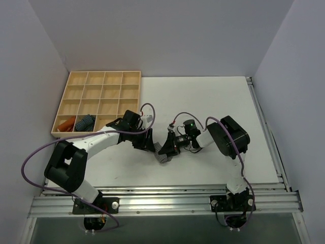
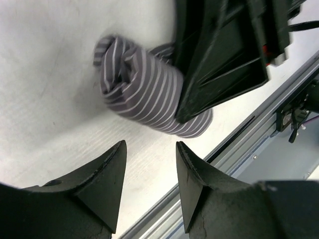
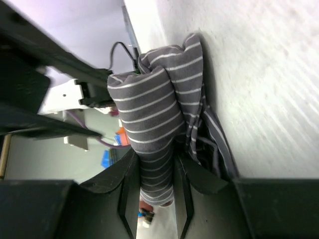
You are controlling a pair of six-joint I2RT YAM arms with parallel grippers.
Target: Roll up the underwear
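The underwear (image 1: 163,157) is a grey cloth with thin white stripes, wound into a thick roll (image 2: 144,89) on the white table near its front middle. My right gripper (image 3: 155,164) is shut on one end of the roll (image 3: 149,124), with a loose fold of cloth bunched against the table beside it. In the top view the right gripper (image 1: 168,146) comes in from the right. My left gripper (image 2: 149,144) stands open just short of the roll, nothing between its fingers. It sits left of the roll (image 1: 147,144).
A wooden tray (image 1: 96,74) with several compartments sits at the back left. Its front row holds a blue striped roll (image 1: 85,122) and an orange cloth (image 1: 66,123). A metal rail (image 1: 167,195) runs along the table's front edge, close in front of the roll.
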